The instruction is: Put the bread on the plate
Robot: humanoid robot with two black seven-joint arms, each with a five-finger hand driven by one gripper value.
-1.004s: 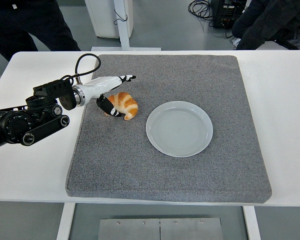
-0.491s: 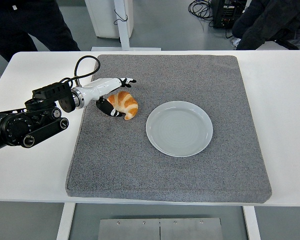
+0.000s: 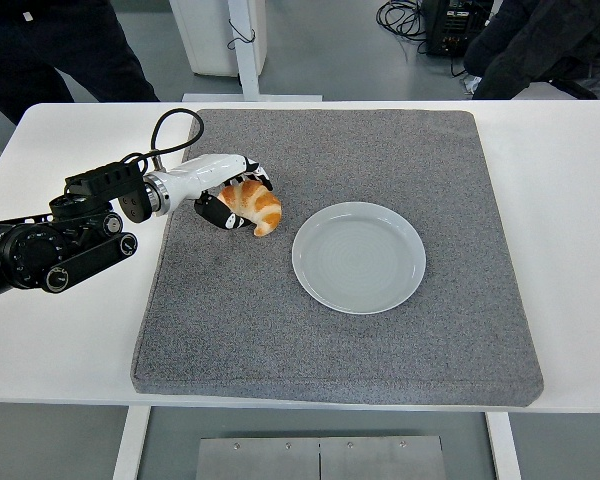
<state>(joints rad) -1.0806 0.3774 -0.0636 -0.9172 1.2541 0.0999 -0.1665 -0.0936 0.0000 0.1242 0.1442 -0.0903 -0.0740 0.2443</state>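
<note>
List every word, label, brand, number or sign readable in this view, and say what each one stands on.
None can be read.
The left hand, the croissant it closes on, the grey plate, the grey mat and the white table carry no print.
The left arm shows only bolts and round joint caps, no legible marking.

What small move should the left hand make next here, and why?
Probably lift the croissant slightly and carry it right toward the plate. The left hand has its fingers curled around it on the grey mat, and the plate sits empty just to its right.
</note>
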